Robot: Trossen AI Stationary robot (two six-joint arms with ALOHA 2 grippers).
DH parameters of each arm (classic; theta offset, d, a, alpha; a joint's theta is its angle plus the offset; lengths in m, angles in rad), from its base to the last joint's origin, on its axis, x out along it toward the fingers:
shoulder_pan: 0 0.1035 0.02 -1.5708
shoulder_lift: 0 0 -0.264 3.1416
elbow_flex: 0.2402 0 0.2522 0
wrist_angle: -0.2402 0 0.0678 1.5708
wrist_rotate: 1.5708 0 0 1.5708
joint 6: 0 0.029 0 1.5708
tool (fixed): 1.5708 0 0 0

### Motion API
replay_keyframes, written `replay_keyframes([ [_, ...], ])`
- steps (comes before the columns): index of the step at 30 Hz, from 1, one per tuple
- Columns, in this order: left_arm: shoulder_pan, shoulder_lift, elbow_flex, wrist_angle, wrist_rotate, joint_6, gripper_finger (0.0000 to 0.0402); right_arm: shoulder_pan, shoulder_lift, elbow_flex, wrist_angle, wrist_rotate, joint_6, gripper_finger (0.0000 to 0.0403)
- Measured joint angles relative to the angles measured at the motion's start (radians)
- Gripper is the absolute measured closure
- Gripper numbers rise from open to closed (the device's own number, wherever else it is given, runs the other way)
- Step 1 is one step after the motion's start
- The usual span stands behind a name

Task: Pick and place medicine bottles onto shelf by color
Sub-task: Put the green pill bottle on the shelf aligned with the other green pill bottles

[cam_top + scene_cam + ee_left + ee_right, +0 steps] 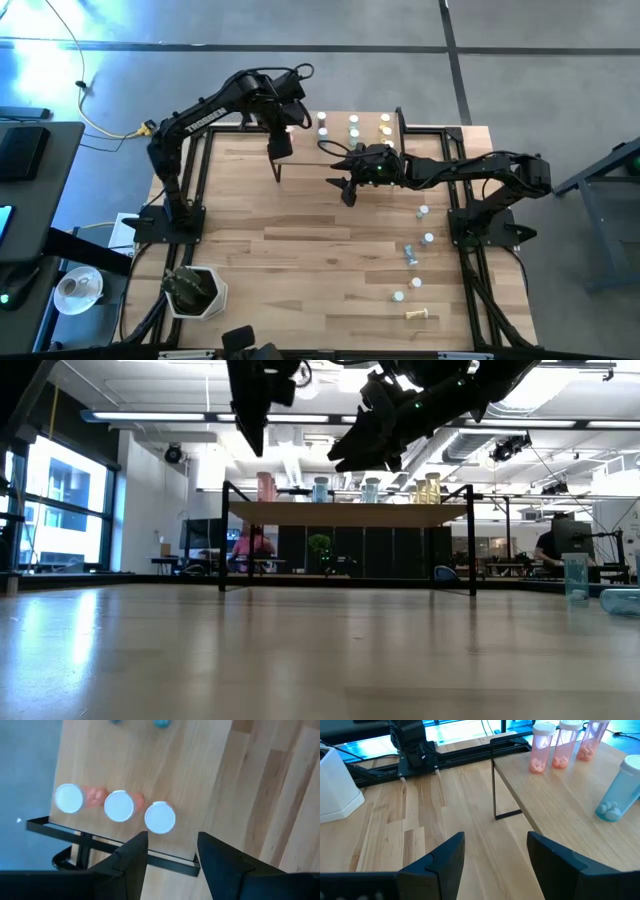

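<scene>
Pink bottles (118, 805) on shelf (165, 765), left tool (170, 852) open above, right tool (495, 852) open, empty

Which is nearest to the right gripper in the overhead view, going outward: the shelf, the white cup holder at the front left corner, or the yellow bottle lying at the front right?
From the right gripper:
1. The shelf, just behind it.
2. The yellow bottle, lying front right.
3. The white cup holder, front left corner.
</scene>
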Motion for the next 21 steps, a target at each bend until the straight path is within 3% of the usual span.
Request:
replay_keyframes([
  [4,-0.022,-0.042,0.0,0.0,0.018,0.0,0.024,0.0,-0.043,0.0,-0.024,0.0,-0.003,0.0197],
  [10,-0.056,-0.1,0.0,0.0,0.195,0.0,0.024,0.0,-0.149,0.001,-0.113,0.0,-0.019,0.0197],
  [14,-0.09,-0.126,-0.006,0.007,0.238,0.0,0.0241,0.0,-0.217,0.001,-0.197,0.0,-0.019,0.0197],
  [21,-0.149,-0.254,-0.258,0.218,0.239,-0.027,0.0241,0.0,-0.317,0.001,-0.31,0.0,0.002,0.0197],
])
